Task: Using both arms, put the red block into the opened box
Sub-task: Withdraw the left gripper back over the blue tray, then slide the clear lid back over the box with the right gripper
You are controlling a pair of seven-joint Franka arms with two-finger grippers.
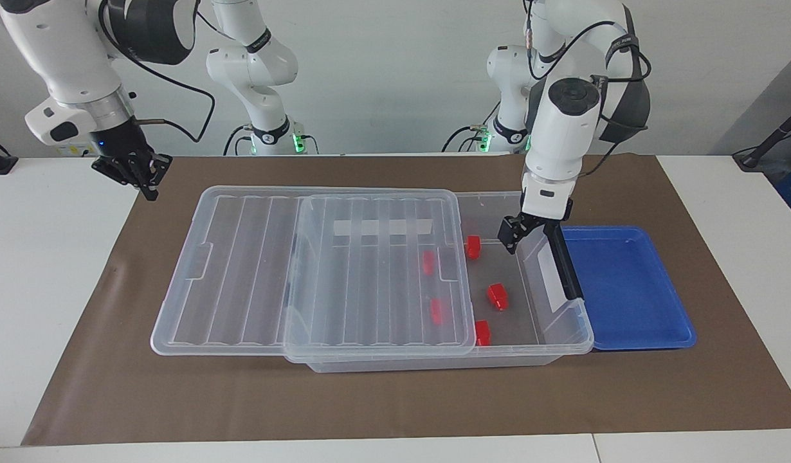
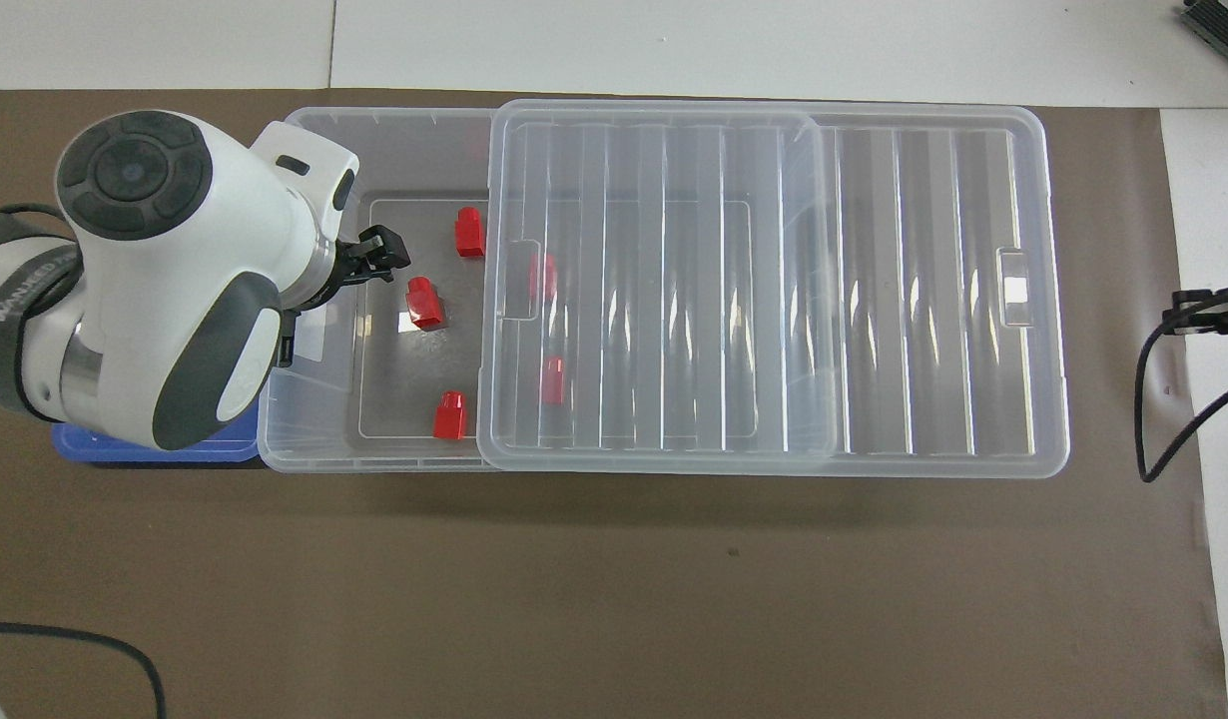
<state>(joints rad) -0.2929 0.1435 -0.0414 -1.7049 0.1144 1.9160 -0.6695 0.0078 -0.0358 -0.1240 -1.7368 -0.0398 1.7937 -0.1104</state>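
Observation:
The red block (image 1: 497,296) (image 2: 424,302) lies free on the floor of the box (image 1: 566,341) (image 2: 314,454), in its uncovered end. My left gripper (image 1: 510,235) (image 2: 382,256) hangs open and empty above that end. Two more red blocks (image 1: 473,246) (image 1: 482,332) lie in the uncovered part, and two others (image 1: 428,262) (image 1: 437,310) show through the lid (image 1: 241,270) (image 2: 923,300), which is slid toward the right arm's end. My right gripper (image 1: 141,172) (image 2: 1201,310) is shut and empty, over the mat's side edge past the lid.
A shallow blue tray (image 1: 627,289) (image 2: 155,449) lies against the box at the left arm's end, next to the box's black handle (image 1: 563,263). In the overhead view the left arm's wrist covers most of the tray. A brown mat (image 1: 370,399) spans the table.

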